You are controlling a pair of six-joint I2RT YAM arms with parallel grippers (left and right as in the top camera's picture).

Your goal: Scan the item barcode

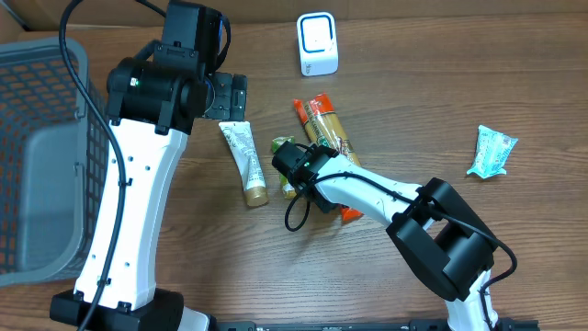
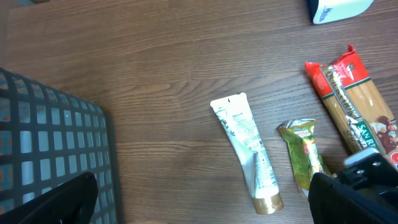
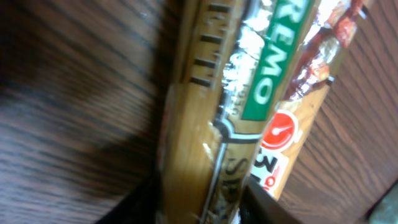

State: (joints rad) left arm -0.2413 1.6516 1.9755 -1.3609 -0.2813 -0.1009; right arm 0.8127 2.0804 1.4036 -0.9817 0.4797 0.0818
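A grey mesh basket [image 1: 28, 83] sits at the left edge of the wooden desk [image 1: 441, 83], its wall a lattice of square holes. Near the middle of the desk a cream tube [image 1: 244, 162] with a gold cap lies flat, its crimped end toward the top of the overhead view. Just to its right lies a small green foil sachet [image 1: 279, 144], roughly parallel and not touching it. Well apart, at the far right, a crumpled pale teal packet [image 1: 491, 151] lies alone.
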